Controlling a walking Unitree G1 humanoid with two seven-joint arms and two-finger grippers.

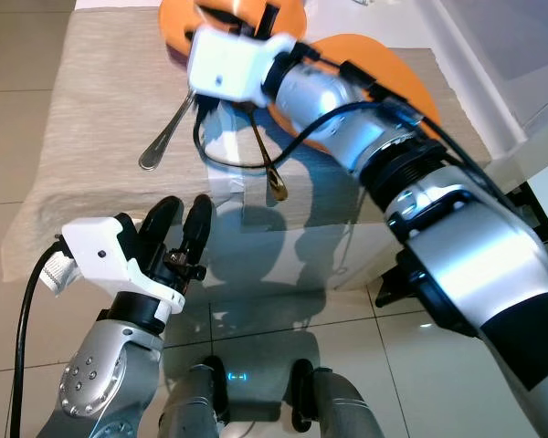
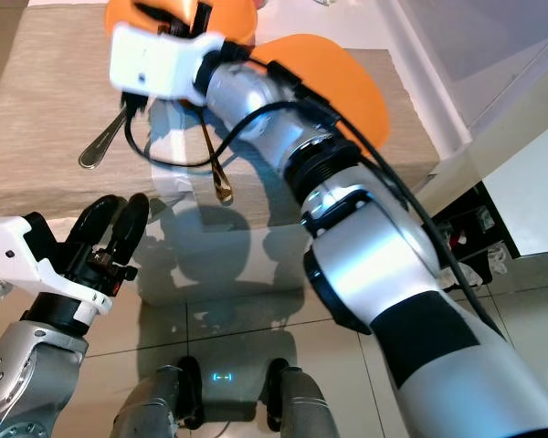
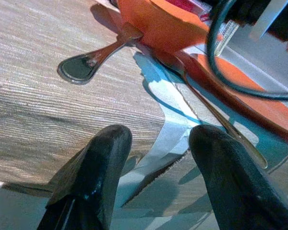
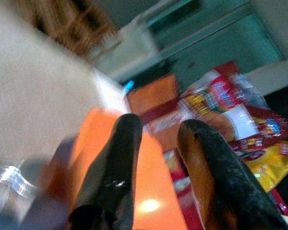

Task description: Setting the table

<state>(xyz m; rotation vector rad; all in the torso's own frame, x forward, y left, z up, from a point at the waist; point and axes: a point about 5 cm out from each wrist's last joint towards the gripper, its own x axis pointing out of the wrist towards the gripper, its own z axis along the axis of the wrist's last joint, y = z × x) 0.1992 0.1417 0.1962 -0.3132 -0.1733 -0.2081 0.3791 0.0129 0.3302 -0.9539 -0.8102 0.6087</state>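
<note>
Head view, top centre: your right gripper (image 1: 256,23) sits over the round orange bowl (image 1: 178,23), metal spoon (image 1: 169,132) just below. Right wrist: fingers apart over the bowl. Left wrist: left gripper (image 3: 158,158) open, spoon beside the right finger.

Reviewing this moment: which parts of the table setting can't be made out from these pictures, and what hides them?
- Orange bowl: cut off by the head view's top edge; right gripper covers it.
- Orange plate: right arm hides part.
- Spoon: upper end hidden by the right gripper in the head view.
- Packets in right wrist view: blurred, labels unreadable.
</note>
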